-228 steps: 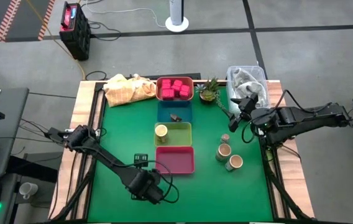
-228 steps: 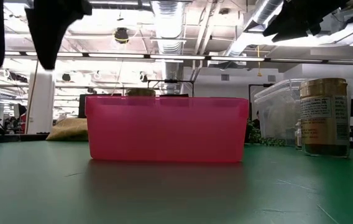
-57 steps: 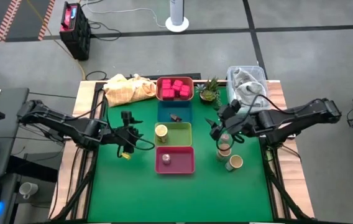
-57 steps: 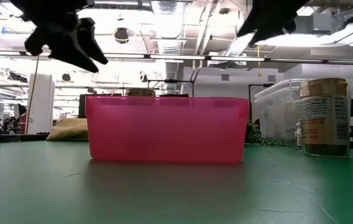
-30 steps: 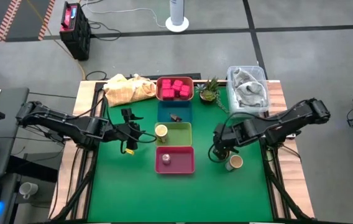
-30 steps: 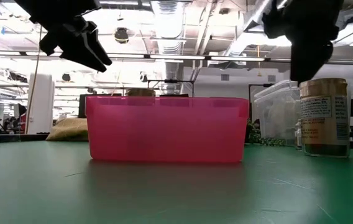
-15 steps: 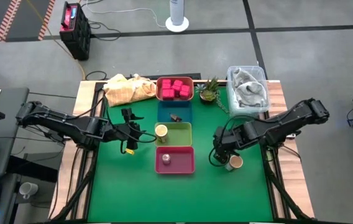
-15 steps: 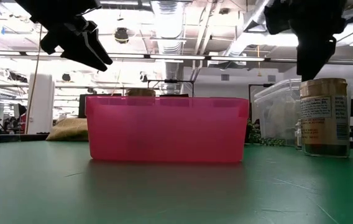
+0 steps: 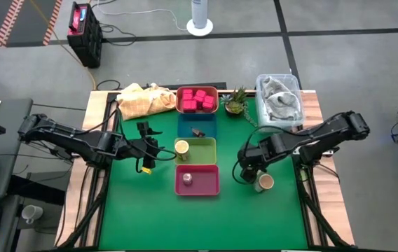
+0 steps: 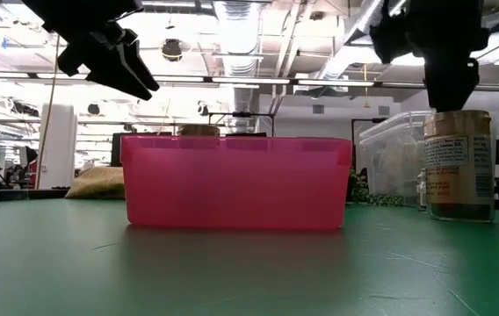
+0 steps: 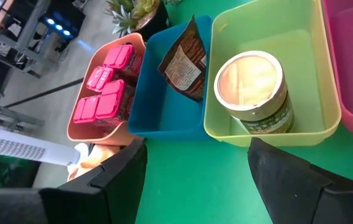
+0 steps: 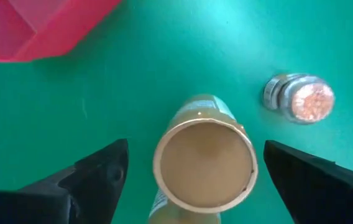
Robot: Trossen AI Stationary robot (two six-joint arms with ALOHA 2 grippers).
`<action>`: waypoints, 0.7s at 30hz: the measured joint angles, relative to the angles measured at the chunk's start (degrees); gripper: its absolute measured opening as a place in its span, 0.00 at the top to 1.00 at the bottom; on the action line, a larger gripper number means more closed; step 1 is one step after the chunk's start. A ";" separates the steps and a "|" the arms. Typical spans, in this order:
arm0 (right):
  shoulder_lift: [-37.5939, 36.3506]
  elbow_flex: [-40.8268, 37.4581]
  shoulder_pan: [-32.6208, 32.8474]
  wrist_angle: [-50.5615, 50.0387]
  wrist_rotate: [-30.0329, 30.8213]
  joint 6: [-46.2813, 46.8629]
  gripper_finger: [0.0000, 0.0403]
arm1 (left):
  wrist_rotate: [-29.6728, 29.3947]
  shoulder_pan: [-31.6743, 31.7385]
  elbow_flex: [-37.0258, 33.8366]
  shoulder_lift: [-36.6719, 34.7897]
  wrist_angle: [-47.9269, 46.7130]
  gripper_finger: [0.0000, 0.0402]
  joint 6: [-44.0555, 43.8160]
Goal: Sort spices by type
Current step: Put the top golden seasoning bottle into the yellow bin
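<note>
Right pincer [image 12: 192, 171]: I see its two dark fingers spread wide, one on each side of the tan cardboard cylinder with a cream top [image 12: 202, 162], not touching it; the cylinder stands upright on the green table [image 9: 143, 203], just beside the pink tray.
Small round jar with a speckled lid [image 12: 299, 98]: on the table near that cylinder, apart from it.
Second tan cylinder [image 9: 265, 183]: upright, just beside the right pincer.
Left pincer [image 11: 195, 162]: I read it as spread and empty, hovering beside the lime-green tray.
Lime-green plastic tray [image 11: 325, 118]: holds one tan cylinder [image 11: 256, 90].
Blue tray [image 11: 164, 118]: holds a small dark foil packet [image 11: 183, 59].
Salmon tray [image 11: 77, 127]: holds the pinkish-red cube boxes [image 11: 105, 84].
Pink tray [image 9: 197, 189]: holds one small jar [image 9: 187, 178].
</note>
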 joint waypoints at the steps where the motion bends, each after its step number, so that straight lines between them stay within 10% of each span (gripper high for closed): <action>1: 0.46 0.00 0.00 -0.15 -0.06 0.00 0.01 | 0.00 0.00 0.00 0.00 -0.10 0.34 0.00; 12: 9.49 -0.02 -1.05 -3.87 -2.96 -1.41 0.03 | -0.01 0.20 0.00 0.00 -0.35 0.34 0.26; 21: 11.29 0.15 -2.92 -3.18 -7.29 -5.26 0.25 | -0.02 1.95 0.00 0.00 -0.34 0.34 0.20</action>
